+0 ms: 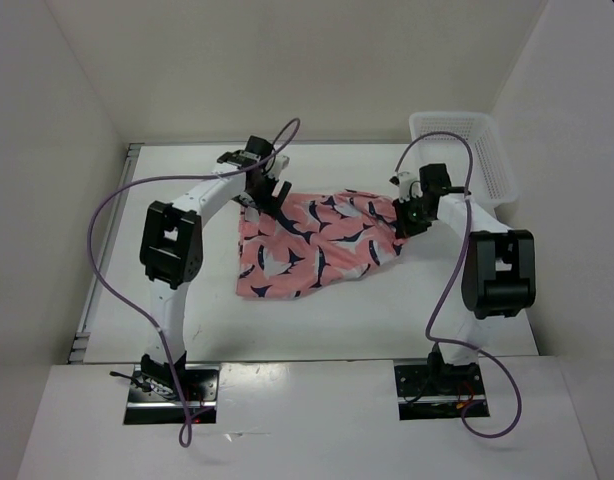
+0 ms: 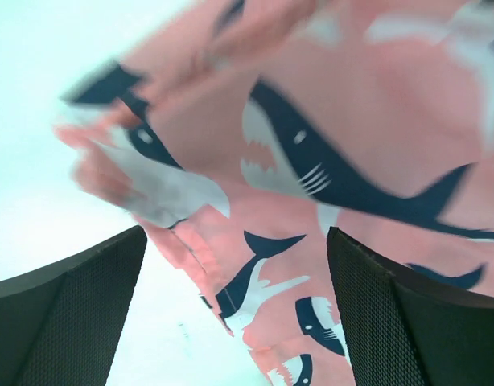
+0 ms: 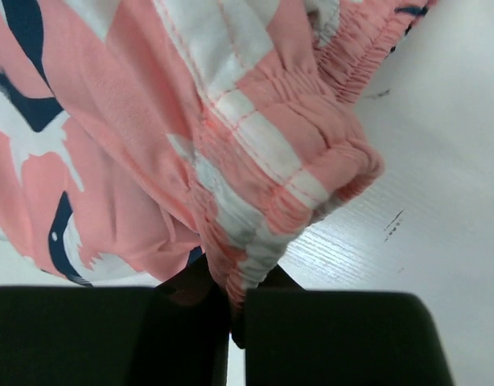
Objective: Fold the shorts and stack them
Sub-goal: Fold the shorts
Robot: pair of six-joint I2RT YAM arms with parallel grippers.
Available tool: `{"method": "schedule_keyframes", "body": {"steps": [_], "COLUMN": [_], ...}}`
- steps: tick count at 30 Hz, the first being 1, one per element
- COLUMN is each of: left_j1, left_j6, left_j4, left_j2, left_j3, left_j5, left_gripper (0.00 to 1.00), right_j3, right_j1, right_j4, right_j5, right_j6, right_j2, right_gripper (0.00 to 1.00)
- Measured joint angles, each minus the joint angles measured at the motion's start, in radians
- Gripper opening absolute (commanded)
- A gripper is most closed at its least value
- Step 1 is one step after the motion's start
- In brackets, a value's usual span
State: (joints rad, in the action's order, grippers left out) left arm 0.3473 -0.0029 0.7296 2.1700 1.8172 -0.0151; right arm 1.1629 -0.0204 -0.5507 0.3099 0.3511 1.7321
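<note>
Across the whole workspace: white tabletop [image 1: 337, 320], carrying all items listed.

Centre of tabletop: the shorts [image 1: 317, 245], salmon pink with a navy-and-white shark print, lying mostly flat but rumpled, not yet folded.

Right side of the shorts: right claw [image 1: 405, 222], pressed together and pinching the gathered elastic waistband [image 3: 311, 201].

Far left corner of the shorts: left claw [image 1: 272, 195], fingers [image 2: 70, 314] spread wide, holding nothing. It is poised close over the cloth; contact cannot be told.

Far right corner of tabletop: white mesh basket [image 1: 447, 115], apart from the shorts.

Step in hand, by judgement: securing grips for the first fold, with one side taken.

Next move calls for the left claw to settle and close on its edge, then for both claws to carry the cloth over together.
</note>
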Motion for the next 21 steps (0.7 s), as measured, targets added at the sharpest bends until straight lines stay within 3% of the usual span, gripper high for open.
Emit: {"method": "schedule_keyframes", "body": {"steps": [6, 11, 16, 21], "left_j1": [0.022, 0.076, 0.170, 0.199], "left_j6": [0.000, 0.000, 0.000, 0.001], "left_j4": [0.006, 0.013, 0.013, 0.029], "left_j2": [-0.061, -0.056, 0.094, 0.266], "left_j3": [0.101, 0.138, 0.204, 0.342], "left_j5": [-0.050, 0.061, 0.125, 0.144], "left_gripper": [1.00, 1.00, 1.00, 1.00], "right_j3": [0.070, 0.122, 0.173, 0.234], "right_j1": [-0.012, -0.014, -0.047, -0.171], "right_j4": [-0.045, -0.076, -0.127, -0.197], "right_j5": [-0.007, -0.008, -0.017, -0.028], "right_j6": [-0.017, -0.022, -0.020, -0.006], "right_j2": [-0.040, -0.081, -0.094, -0.113], "right_gripper": [0.00, 0.00, 0.00, 0.00]}}
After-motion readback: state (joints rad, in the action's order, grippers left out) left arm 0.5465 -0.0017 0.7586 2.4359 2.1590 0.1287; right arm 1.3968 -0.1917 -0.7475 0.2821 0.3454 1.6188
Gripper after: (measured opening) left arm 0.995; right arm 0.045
